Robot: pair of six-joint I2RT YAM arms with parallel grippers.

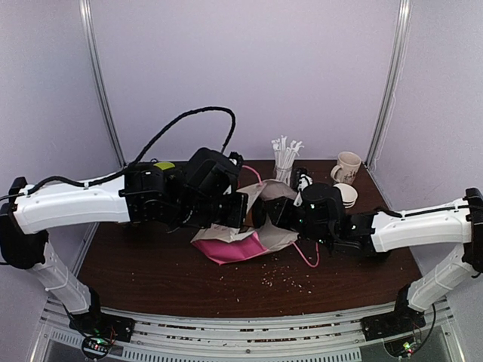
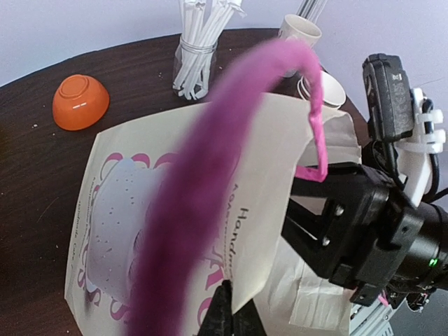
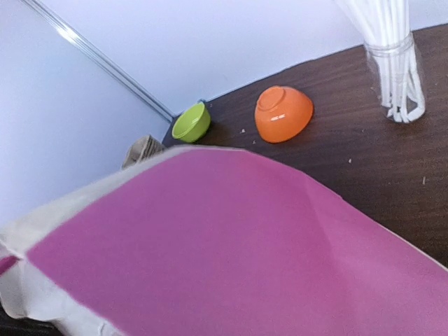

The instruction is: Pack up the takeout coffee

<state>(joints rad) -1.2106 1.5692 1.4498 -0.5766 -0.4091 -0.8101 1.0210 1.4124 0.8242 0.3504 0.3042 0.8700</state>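
**Q:** Where does the takeout coffee (image 3: 143, 150) lie from your hands?

**A:** I can only give a likely spot. My right wrist view shows a tan, kraft-coloured shape at the far left of the table near the wall, just beside a lime-green bowl (image 3: 190, 122). I take the brown shape in the bag's mouth to be the cup. Its black lid shows. I cannot tell whether it stands upright or lies on its side, so its long axis is unknown. From above it shows between my two grippers.

**Q:** Which hand is nearer?

**A:** The right, as I judge it. From above, the green bowl sits just beyond my left forearm. My right gripper (image 2: 288, 206) is at mid-table, with the cup right at its fingers. The cup lies between both hands, in the bag's mouth.

**Q:** What are the hands doing?

**A:** Both meet at the bag, which is cream with pink print.
- **Left gripper (image 2: 227, 315):** It is clenched tight, tips together at the bag's near edge. I cannot tell whether paper is pinched between them. The pink cord handle (image 2: 203, 182) loops up, blurred, close to the lens.
- **Right gripper:** It sits at the bag's open mouth. I cannot tell whether it is gripping the bag or has released it.

**Q:** What does the next move turn on?

**A:** In my judgement, the right hand must get the cup down into the bag while the other steadies the bag's mouth.
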